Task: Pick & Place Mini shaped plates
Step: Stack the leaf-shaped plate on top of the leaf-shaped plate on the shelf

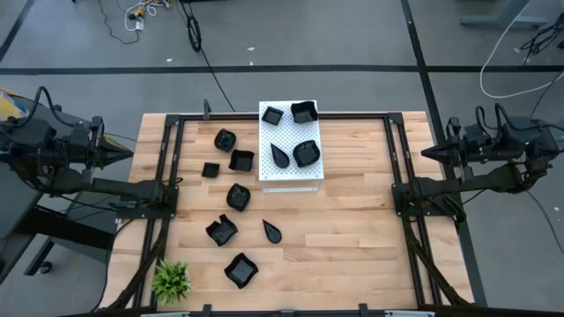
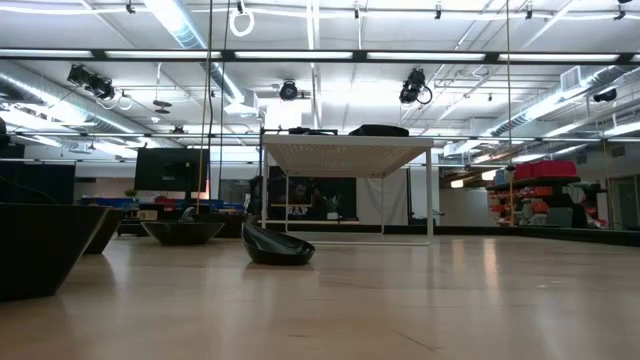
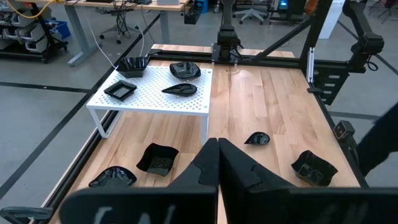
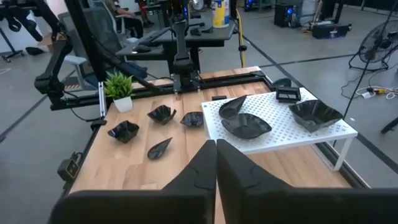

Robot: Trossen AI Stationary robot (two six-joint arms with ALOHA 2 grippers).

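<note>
Several small glossy black plates lie on the wooden table, among them a teardrop one, a square one and a rounded one. Others rest on the white perforated board, such as a teardrop plate and a small square plate. The board stands on thin legs in the low view. My left gripper is shut and empty at the table's left edge. My right gripper is shut and empty at the right side. Both show shut in their wrist views.
A small green plant stands at the near left corner. Black frame rails run along the table's left and right sides. Bare wood lies to the right of the board and along the near right part.
</note>
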